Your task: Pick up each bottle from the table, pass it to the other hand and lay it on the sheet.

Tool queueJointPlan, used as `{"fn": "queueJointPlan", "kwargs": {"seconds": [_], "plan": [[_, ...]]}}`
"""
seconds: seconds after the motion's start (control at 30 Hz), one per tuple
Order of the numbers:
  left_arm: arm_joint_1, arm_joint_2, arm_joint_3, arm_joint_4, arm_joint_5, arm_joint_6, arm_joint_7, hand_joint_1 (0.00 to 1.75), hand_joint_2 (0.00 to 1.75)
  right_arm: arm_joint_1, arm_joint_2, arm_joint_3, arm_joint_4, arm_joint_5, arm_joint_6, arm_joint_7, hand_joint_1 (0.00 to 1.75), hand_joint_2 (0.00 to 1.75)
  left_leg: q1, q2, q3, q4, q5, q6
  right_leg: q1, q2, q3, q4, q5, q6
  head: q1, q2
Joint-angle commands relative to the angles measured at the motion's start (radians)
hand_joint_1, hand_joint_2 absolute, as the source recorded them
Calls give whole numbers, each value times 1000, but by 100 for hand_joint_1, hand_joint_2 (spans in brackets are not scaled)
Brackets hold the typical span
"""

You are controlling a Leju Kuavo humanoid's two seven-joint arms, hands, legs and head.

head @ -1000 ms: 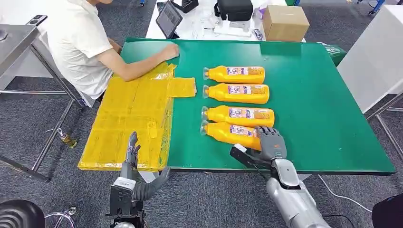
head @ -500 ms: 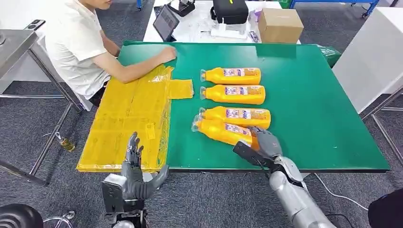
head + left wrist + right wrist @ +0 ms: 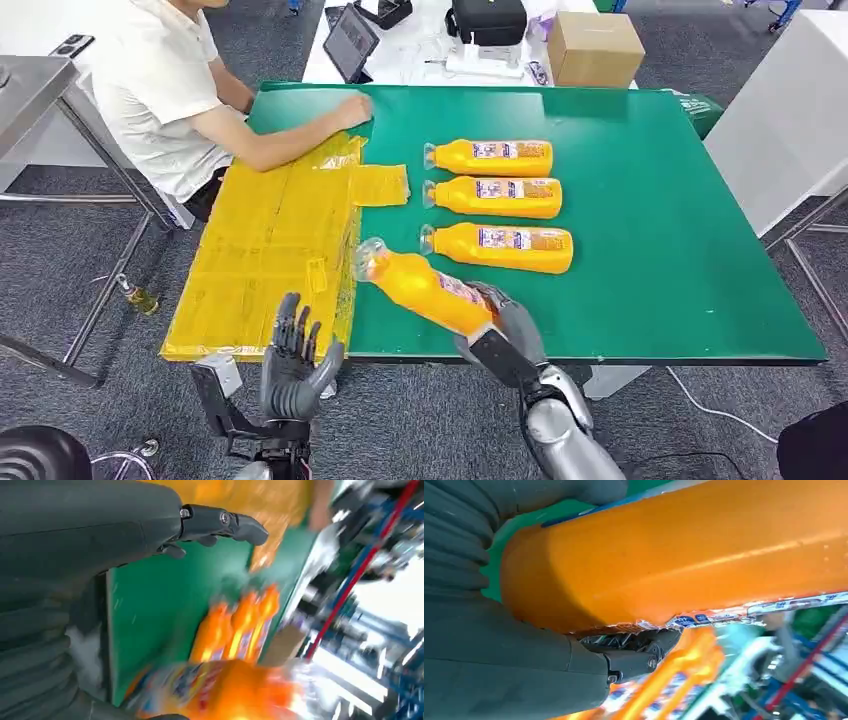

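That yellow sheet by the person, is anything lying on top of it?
No bottle lies on the yellow sheet. The person's hand rests at its far end. The right hand holds one orange bottle over the green table. What lies beneath the sheet is covered.

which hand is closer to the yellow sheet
Left. The left hand hovers open just off the table's front edge, beside the yellow sheet's near corner. The right hand holds a bottle further right.

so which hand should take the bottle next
Left. The right hand already holds the bottle, cap toward the yellow sheet; the left hand waits open beside that sheet.
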Motion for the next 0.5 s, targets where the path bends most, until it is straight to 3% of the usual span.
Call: {"fn": "queueJointPlan", "kwargs": {"seconds": [0.03,0.3,0.5], "plan": [[-64,71,-100,42,-35,-21,1,0,175,-54,87,181,76,-68,25,-25,175,175,0,1,3,-1,-1,1,1,0,3,-1,-1,-3,0,0],[-68,73,-104,54,-52,-18,2,0,175,-66,86,196,99,-82,20,-31,175,175,0,1,2,-2,-1,2,0,-1,2,-2,-1,-3,0,0],[-84,66,-126,72,-106,-22,8,0,175,-126,146,307,218,-65,33,-5,175,175,0,2,-1,-1,-1,1,0,1,0,-1,-1,-2,0,0]]}}
